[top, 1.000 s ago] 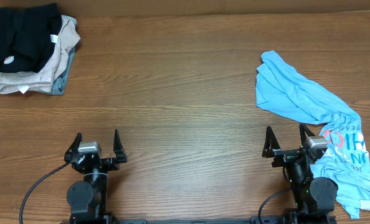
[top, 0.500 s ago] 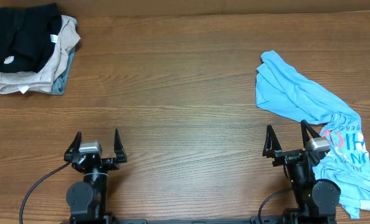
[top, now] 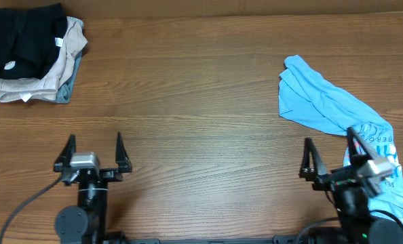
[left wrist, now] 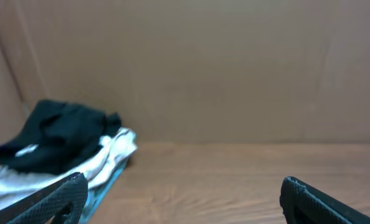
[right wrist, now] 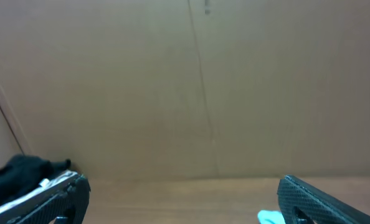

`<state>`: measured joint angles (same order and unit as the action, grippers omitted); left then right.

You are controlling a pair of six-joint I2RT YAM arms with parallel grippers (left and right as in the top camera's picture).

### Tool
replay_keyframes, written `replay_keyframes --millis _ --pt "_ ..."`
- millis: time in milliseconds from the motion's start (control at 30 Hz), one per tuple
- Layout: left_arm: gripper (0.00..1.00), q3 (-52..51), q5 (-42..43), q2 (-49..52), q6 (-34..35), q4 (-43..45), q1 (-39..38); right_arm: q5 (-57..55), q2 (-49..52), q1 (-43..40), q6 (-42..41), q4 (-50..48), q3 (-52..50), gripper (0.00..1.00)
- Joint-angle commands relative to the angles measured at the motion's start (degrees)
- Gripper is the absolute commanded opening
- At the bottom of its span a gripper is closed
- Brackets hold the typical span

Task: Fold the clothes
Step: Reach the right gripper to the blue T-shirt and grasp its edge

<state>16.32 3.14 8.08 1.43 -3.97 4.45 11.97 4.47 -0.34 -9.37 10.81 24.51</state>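
Observation:
The clothes [top: 323,102], a crumpled sky-blue T-shirt with white and red-orange lettering, lie on the right side of the table, running from mid-right down to the front right corner. A small corner of the clothes [right wrist: 269,217] peeks in at the bottom of the right wrist view. My right gripper [top: 332,150] stands open at the front right, its right finger over the shirt's printed part, nothing between the fingers. My left gripper [top: 93,148] is open at the front left over bare wood, far from the shirt.
A pile of a black garment [top: 22,34] on beige and grey-blue folded pieces [top: 42,81] sits at the back left corner; the same pile [left wrist: 66,149] shows in the left wrist view. A brown cardboard wall [right wrist: 191,87] backs the wooden table [top: 188,102].
Both arms have shifted: the left gripper moved up and slightly left, the right gripper moved up and slightly right, over the shirt's lettering. Both stay open. The shirt has not moved.

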Motion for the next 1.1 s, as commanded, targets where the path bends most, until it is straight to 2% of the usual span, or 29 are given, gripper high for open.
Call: replay_keyframes --millis 0,200,400,500,600,933,1067 --pt "1.0 7.45 6.49 7.8 -0.7 -1.05 -0.61 -0.55 6.43 -0.07 -0.63 4.24 7.87 1.0" --pt "1.0 21.92 9.27 25.86 -0.66 -7.43 -0.63 -0.48 22.18 -0.07 -0.7 14.36 22.95 1.0" --pt "1.0 42.77 11.87 49.48 -2.67 -23.12 -0.63 -0.52 44.13 -0.07 -0.66 31.17 41.66 1.0" --pt "1.0 50.03 12.81 58.82 -3.19 -28.94 -0.63 -0.48 53.35 -0.07 -0.68 36.81 47.3 1.0" --pt "1.0 53.09 13.22 66.29 -3.17 -30.23 -0.63 0.17 61.94 -0.07 -0.7 38.38 50.21 1.0" --pt "1.0 53.22 14.82 87.54 -2.21 -30.6 -0.7 2.67 83.54 -0.07 -0.9 33.59 50.16 1.0" --pt "1.0 53.22 17.46 94.31 -2.14 -29.4 -0.7 2.23 90.07 -0.07 -0.92 32.11 50.14 0.81"
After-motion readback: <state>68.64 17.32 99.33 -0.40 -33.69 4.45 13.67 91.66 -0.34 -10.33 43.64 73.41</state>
